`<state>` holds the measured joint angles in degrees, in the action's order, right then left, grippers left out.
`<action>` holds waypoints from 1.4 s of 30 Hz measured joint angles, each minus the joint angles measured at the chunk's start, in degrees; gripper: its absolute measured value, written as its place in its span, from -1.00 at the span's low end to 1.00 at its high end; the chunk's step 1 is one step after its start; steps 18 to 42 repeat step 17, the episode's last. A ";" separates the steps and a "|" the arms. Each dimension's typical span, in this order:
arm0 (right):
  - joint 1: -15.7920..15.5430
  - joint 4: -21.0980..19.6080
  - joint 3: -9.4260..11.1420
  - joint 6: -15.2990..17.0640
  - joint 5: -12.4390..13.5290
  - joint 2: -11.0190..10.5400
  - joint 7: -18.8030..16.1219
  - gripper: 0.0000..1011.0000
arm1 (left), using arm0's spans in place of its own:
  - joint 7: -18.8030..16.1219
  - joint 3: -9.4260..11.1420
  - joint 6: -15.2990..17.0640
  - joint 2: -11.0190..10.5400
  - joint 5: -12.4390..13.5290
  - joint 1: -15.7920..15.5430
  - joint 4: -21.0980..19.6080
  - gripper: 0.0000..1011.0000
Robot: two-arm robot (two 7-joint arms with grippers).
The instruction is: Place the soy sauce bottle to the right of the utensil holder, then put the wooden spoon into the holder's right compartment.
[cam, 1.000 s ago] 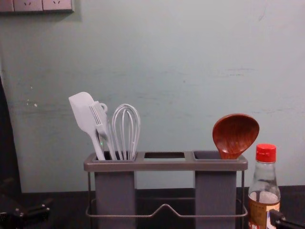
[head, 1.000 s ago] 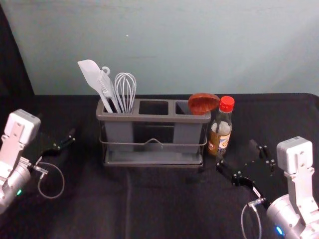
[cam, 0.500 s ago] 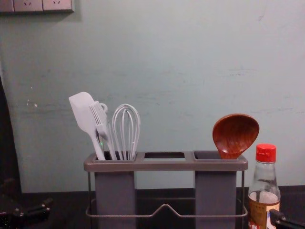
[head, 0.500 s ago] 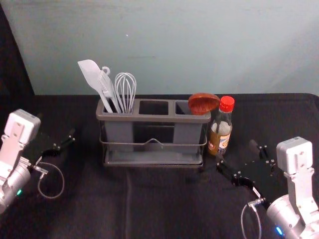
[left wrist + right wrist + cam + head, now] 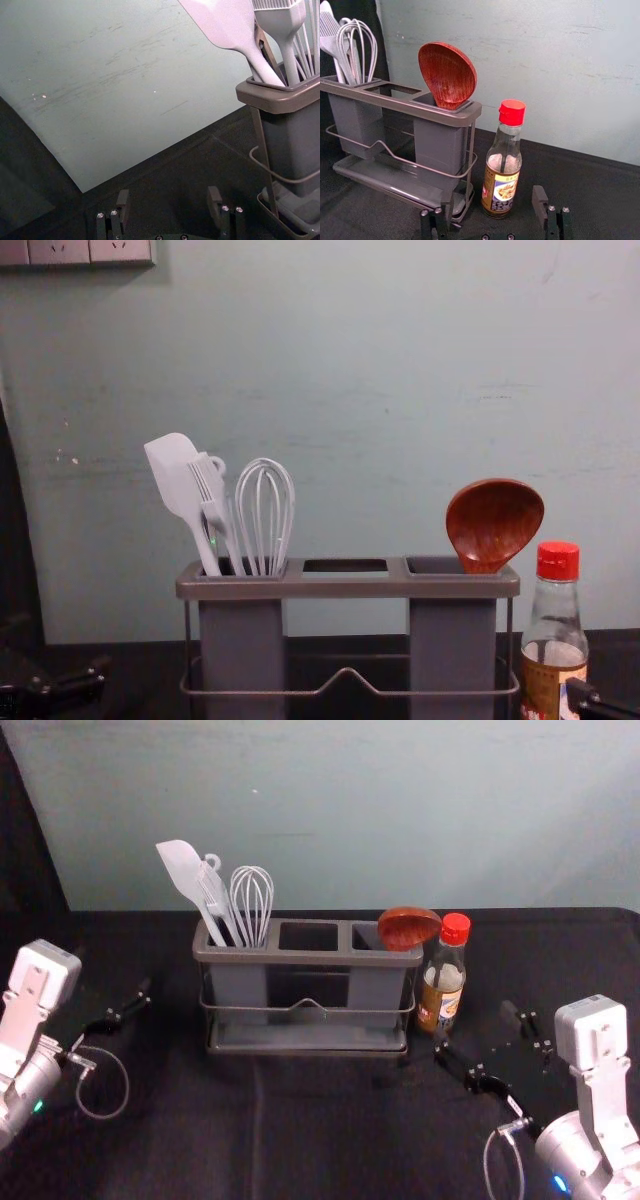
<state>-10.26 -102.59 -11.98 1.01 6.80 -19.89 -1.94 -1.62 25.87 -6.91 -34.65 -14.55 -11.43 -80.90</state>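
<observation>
The soy sauce bottle (image 5: 442,974) stands upright just right of the utensil holder (image 5: 308,958), its red cap on. The wooden spoon (image 5: 408,927) rests in the holder's right compartment, bowl up and leaning right; its handle is hidden inside. My right gripper (image 5: 492,1038) is open in front of the bottle and to its right, holding nothing. In the right wrist view the bottle (image 5: 503,165) stands beyond the open right gripper (image 5: 491,206). My left gripper (image 5: 118,1002) hangs left of the holder, open and empty, as the left wrist view confirms for the left gripper (image 5: 168,202).
A white spatula (image 5: 184,877), a brush and a whisk (image 5: 251,900) stand in the holder's left compartment. The middle compartment (image 5: 308,936) holds nothing visible. Behind the black-covered table (image 5: 320,1140) rises a pale wall.
</observation>
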 joint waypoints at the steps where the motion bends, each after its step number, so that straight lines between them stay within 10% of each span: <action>1: 0.00 0.00 0.00 0.00 0.00 0.00 0.00 0.98 | 0.00 0.00 0.00 0.00 0.00 0.00 0.00 1.00; 42: 0.00 0.00 0.00 0.00 0.00 0.00 0.01 0.98 | 0.00 -0.01 0.00 0.00 0.00 0.00 0.00 1.00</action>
